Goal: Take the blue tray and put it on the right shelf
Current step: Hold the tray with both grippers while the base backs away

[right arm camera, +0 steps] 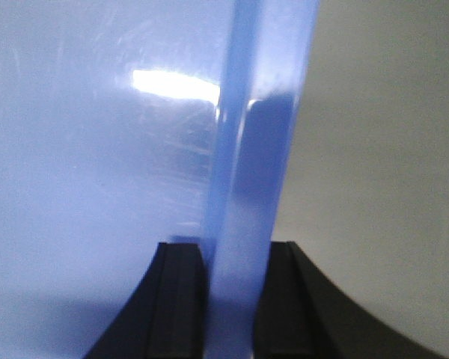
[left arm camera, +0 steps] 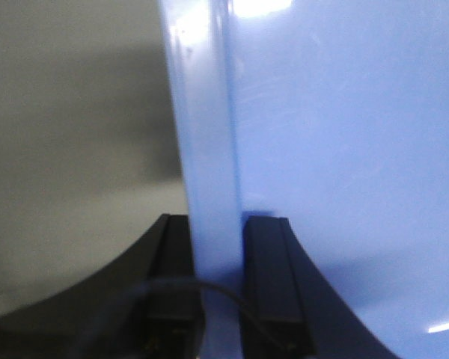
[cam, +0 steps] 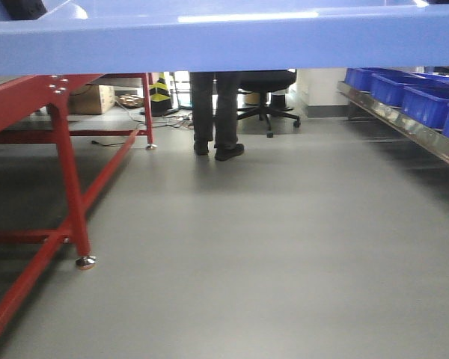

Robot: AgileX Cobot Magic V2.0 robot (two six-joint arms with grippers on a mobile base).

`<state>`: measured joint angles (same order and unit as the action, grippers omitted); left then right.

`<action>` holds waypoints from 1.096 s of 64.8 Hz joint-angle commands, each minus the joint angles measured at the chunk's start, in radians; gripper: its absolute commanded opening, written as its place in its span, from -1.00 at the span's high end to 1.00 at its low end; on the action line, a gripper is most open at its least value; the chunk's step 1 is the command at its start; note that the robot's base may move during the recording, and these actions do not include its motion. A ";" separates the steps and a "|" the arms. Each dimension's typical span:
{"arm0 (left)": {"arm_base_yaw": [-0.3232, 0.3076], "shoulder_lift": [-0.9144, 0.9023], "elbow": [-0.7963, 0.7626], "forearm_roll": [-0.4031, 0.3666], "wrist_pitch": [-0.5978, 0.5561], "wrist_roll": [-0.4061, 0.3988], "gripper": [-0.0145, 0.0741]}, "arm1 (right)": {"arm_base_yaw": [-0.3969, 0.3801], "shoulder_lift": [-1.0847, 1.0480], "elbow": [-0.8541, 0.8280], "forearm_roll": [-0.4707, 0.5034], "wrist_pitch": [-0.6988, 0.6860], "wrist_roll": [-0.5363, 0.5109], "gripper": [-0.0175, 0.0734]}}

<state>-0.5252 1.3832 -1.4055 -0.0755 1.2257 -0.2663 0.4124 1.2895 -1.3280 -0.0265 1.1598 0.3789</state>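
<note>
The blue tray (cam: 224,37) is held in the air and fills the top of the front view, its long side wall facing the camera. My left gripper (left arm camera: 218,224) is shut on the tray's left rim (left arm camera: 206,149), one black finger on each side of the wall. My right gripper (right arm camera: 236,250) is shut on the tray's right rim (right arm camera: 254,164) the same way. The tray's glossy floor shows in both wrist views. The right shelf (cam: 404,123), a shiny steel rack rail, runs along the right side of the front view.
Several deep dark blue bins (cam: 426,97) stand on the steel shelf. A red-framed table (cam: 67,172) stands at the left. A person's legs (cam: 215,112) and a black office chair (cam: 266,101) are at the back. Grey floor (cam: 247,247) lies between.
</note>
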 commanded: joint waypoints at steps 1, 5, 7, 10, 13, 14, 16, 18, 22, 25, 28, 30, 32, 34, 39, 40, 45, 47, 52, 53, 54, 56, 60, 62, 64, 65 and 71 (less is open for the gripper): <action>-0.012 -0.035 -0.024 0.018 0.113 0.031 0.78 | -0.003 -0.033 -0.030 -0.037 -0.052 -0.024 0.49; -0.012 -0.035 -0.024 0.018 0.113 0.031 0.78 | -0.003 -0.033 -0.030 -0.037 -0.052 -0.024 0.49; -0.012 -0.035 -0.024 0.018 0.113 0.031 0.78 | -0.003 -0.033 -0.030 -0.037 -0.052 -0.024 0.49; -0.012 -0.035 -0.024 0.018 0.113 0.031 0.78 | -0.003 -0.033 -0.030 -0.037 -0.052 -0.024 0.49; -0.012 -0.035 -0.024 0.018 0.113 0.031 0.78 | -0.003 -0.033 -0.030 -0.037 -0.052 -0.024 0.49; -0.012 -0.035 -0.024 0.018 0.113 0.031 0.78 | -0.003 -0.033 -0.030 -0.037 -0.052 -0.024 0.49; -0.012 -0.035 -0.024 0.018 0.113 0.031 0.78 | -0.003 -0.033 -0.030 -0.037 -0.052 -0.024 0.49; -0.012 -0.035 -0.024 0.018 0.113 0.031 0.78 | -0.003 -0.033 -0.030 -0.037 -0.052 -0.024 0.49; -0.012 -0.035 -0.024 0.018 0.113 0.031 0.78 | -0.003 -0.033 -0.030 -0.037 -0.052 -0.024 0.49; -0.012 -0.035 -0.024 0.018 0.113 0.031 0.78 | -0.003 -0.033 -0.030 -0.037 -0.052 -0.024 0.49; -0.012 -0.035 -0.024 0.015 0.113 0.031 0.78 | -0.003 -0.033 -0.030 -0.037 -0.052 -0.024 0.49; -0.012 -0.035 -0.024 0.014 0.113 0.031 0.78 | -0.003 -0.033 -0.030 -0.037 -0.052 -0.024 0.49; -0.012 -0.035 -0.024 0.011 0.113 0.031 0.78 | -0.003 -0.033 -0.030 -0.037 -0.052 -0.024 0.49; -0.012 -0.035 -0.024 0.010 0.113 0.031 0.78 | -0.003 -0.033 -0.030 -0.037 -0.052 -0.024 0.49; -0.012 -0.035 -0.024 0.006 0.113 0.031 0.78 | -0.003 -0.033 -0.030 -0.037 -0.052 -0.024 0.49; -0.012 -0.035 -0.024 0.004 0.113 0.031 0.78 | -0.003 -0.033 -0.030 -0.037 -0.052 -0.024 0.49; -0.012 -0.035 -0.024 -0.006 0.113 0.031 0.78 | -0.003 -0.033 -0.030 -0.037 -0.052 -0.024 0.49; -0.012 -0.035 -0.024 -0.013 0.113 0.031 0.78 | -0.003 -0.033 -0.030 -0.037 -0.052 -0.024 0.49; -0.012 -0.035 -0.024 -0.025 0.113 0.031 0.78 | -0.003 -0.033 -0.030 -0.037 -0.052 -0.024 0.49; -0.012 -0.035 -0.024 -0.025 0.113 0.031 0.78 | -0.003 -0.033 -0.030 -0.037 -0.052 -0.024 0.49; -0.012 -0.035 -0.024 -0.027 0.113 0.031 0.78 | -0.003 -0.033 -0.030 -0.037 -0.052 -0.024 0.49; -0.012 -0.035 -0.024 -0.027 0.113 0.031 0.78 | -0.003 -0.033 -0.030 -0.037 -0.052 -0.024 0.49; -0.012 -0.035 -0.024 -0.033 0.113 0.031 0.78 | -0.003 -0.033 -0.030 -0.037 -0.052 -0.024 0.49; -0.012 -0.035 -0.024 -0.034 0.113 0.031 0.78 | -0.003 -0.033 -0.030 -0.037 -0.052 -0.024 0.49; -0.012 -0.035 -0.024 -0.034 0.113 0.031 0.78 | -0.003 -0.033 -0.030 -0.037 -0.052 -0.024 0.49; -0.012 -0.035 -0.024 -0.034 0.113 0.031 0.78 | -0.003 -0.033 -0.030 -0.037 -0.052 -0.024 0.49; -0.012 -0.035 -0.024 -0.035 0.113 0.031 0.78 | -0.003 -0.033 -0.030 -0.037 -0.052 -0.024 0.49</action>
<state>-0.5252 1.3832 -1.4055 -0.0990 1.2293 -0.2663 0.4124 1.2895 -1.3280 -0.0339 1.1641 0.3789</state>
